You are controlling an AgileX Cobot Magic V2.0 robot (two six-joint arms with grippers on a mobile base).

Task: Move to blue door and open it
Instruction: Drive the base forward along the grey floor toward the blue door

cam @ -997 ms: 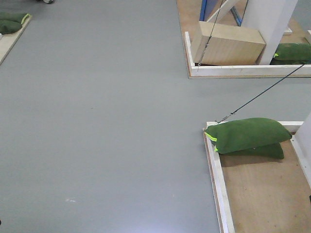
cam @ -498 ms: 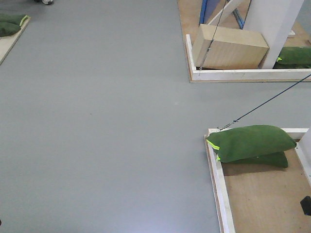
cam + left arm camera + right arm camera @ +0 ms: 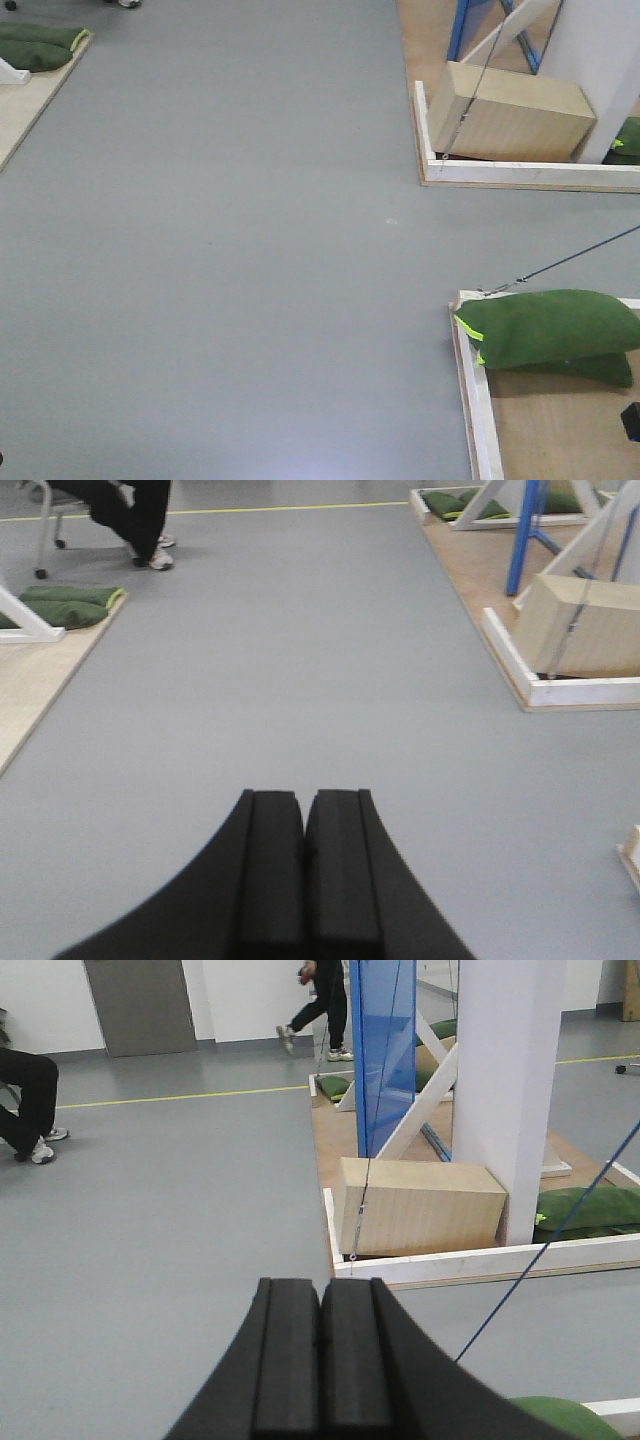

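Note:
The blue door (image 3: 380, 1050) stands ahead and to the right in the right wrist view, a glossy blue panel on a wooden platform behind a white pillar (image 3: 510, 1090). Only a thin blue strip of it (image 3: 463, 30) shows at the top of the front view, and a blue upright (image 3: 520, 535) in the left wrist view. No handle is visible. My left gripper (image 3: 304, 795) is shut over bare grey floor with nothing in it. My right gripper (image 3: 321, 1283) is also shut and holds nothing, well short of the door.
A wooden block (image 3: 515, 112) lies on the door's white-edged platform (image 3: 500, 172). Green sandbags (image 3: 550, 325) sit on a nearer platform (image 3: 470, 390) at the right, with a taut cord (image 3: 570, 258) above. More sandbags (image 3: 40, 45) lie far left. A person walks (image 3: 325, 1000) beyond; another sits (image 3: 130, 515).
In the front view both platforms, the block and the sandbags have slid right and down the frame, and the left platform has come further into view. Both grippers are barely seen there, at the frame's edges.

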